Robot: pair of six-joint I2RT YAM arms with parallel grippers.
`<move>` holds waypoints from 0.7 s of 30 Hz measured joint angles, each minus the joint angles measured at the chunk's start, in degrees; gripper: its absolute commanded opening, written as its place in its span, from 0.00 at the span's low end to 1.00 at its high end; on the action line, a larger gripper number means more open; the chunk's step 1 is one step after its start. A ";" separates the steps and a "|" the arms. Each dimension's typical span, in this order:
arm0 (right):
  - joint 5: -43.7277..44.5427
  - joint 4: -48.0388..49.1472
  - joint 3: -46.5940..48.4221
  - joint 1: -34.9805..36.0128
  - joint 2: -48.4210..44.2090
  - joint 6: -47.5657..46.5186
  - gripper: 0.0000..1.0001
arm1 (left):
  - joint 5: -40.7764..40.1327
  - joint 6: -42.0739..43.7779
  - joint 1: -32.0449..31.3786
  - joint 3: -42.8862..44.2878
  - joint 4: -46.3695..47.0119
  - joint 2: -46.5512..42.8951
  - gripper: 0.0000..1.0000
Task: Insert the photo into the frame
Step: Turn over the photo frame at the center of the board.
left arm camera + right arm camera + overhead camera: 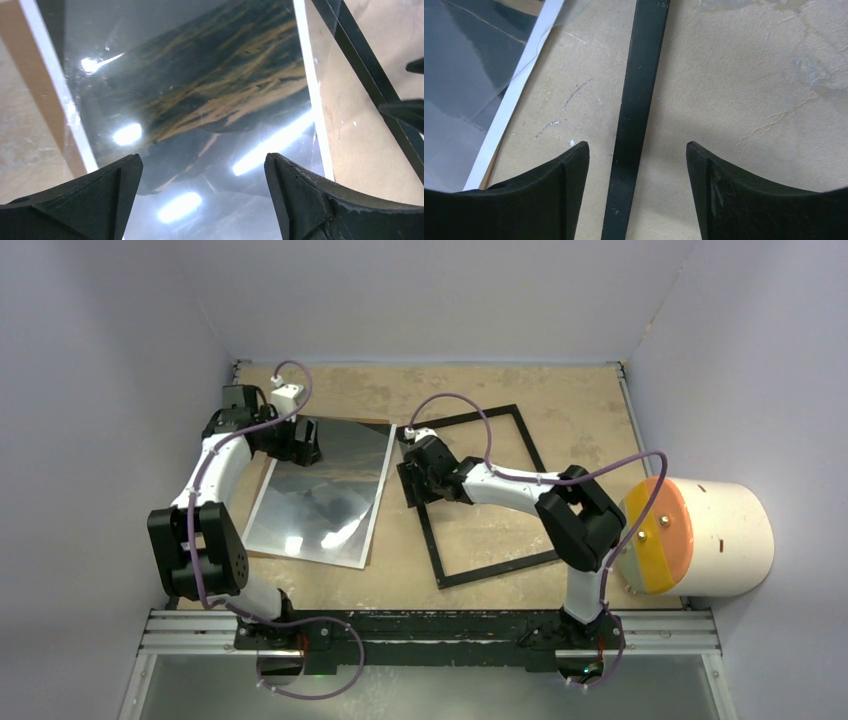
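Note:
The photo lies face up at the table's left centre, glossy grey with a white border, on a brown backing board. The frame lies flat to its right, a narrow black rim with the table showing through. My left gripper is open and empty over the photo's far end; the left wrist view shows its jaws wide apart above the shiny photo. My right gripper is open at the frame's left side; in the right wrist view its jaws straddle the black rim without touching it.
A white cylinder with an orange face lies at the table's right edge. Grey walls close in the left, far and right sides. The backing board sticks out past the photo's edge. The frame rim lies close beside the photo.

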 measured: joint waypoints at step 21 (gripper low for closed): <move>4.15 -1.42 4.98 2.34 6.67 2.10 0.00 | 0.00 1.25 -6.27 -2.12 -4.22 -3.52 1.00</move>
